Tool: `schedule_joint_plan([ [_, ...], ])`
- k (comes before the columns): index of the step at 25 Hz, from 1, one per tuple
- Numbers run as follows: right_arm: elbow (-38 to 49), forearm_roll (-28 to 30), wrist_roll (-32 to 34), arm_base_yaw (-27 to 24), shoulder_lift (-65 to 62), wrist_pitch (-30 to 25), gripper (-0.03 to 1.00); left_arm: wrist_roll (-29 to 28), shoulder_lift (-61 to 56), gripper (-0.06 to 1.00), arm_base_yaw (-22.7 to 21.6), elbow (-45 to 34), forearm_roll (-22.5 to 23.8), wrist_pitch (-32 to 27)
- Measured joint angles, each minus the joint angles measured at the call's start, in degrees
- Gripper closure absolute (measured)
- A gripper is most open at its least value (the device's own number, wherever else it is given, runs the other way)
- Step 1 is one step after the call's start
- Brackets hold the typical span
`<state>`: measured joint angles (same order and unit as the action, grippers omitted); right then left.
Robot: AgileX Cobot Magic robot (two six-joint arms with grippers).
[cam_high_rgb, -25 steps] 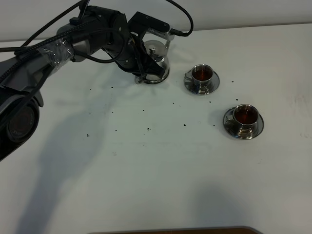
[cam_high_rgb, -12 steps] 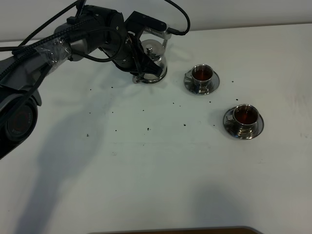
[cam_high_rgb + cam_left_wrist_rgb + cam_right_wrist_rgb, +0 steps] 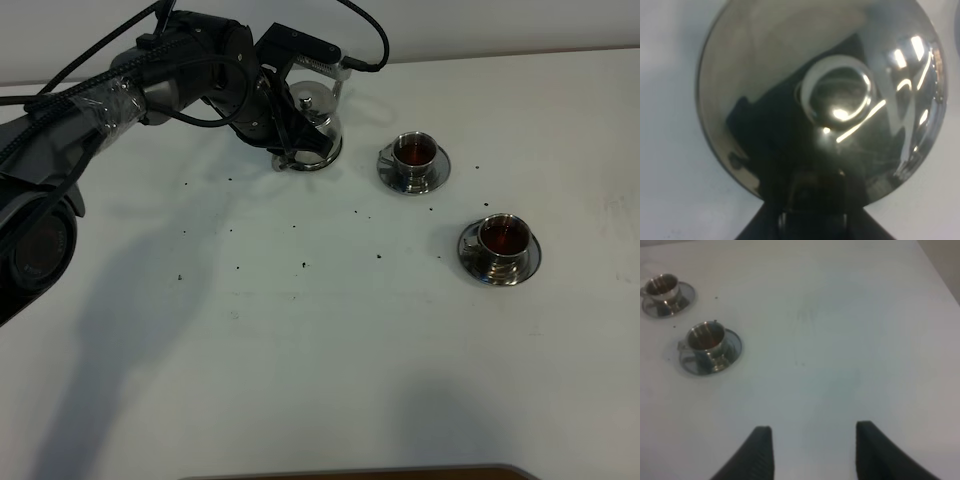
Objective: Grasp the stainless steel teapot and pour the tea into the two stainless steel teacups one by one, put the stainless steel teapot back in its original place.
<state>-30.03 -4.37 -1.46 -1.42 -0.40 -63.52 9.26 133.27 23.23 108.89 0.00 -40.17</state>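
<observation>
The stainless steel teapot (image 3: 318, 122) stands on the white table at the back, left of the cups. In the left wrist view its mirror lid (image 3: 790, 75) and knob (image 3: 837, 95) fill the frame. My left gripper (image 3: 288, 148) is shut on the teapot's handle (image 3: 812, 197) at its near-left side. Two stainless steel teacups on saucers hold dark tea: one (image 3: 413, 158) just right of the teapot, the other (image 3: 500, 246) nearer and further right. Both also show in the right wrist view (image 3: 662, 287) (image 3: 707, 342). My right gripper (image 3: 815, 455) is open and empty above bare table, away from the cups.
Small dark specks (image 3: 304, 264) lie scattered on the table in front of the teapot and around the cups. The table's right edge (image 3: 940, 275) shows in the right wrist view. A brown edge (image 3: 360, 472) runs along the front of the exterior view.
The left gripper and teapot shifted slightly toward the back left, then held still. Cups and right gripper have not moved.
</observation>
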Motion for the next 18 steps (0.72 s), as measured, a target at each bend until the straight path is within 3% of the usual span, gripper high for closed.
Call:
schedule_joint_plan([
  [11,0.0,0.0,0.0,0.0,0.0,0.0,0.58,0.0,-0.4,0.58,0.0,0.2,0.0,-2.8],
  [18,0.0,0.0,0.0,0.0,0.0,0.0,0.58,0.0,-4.5,0.58,-0.2,0.2,0.3,-14.5],
])
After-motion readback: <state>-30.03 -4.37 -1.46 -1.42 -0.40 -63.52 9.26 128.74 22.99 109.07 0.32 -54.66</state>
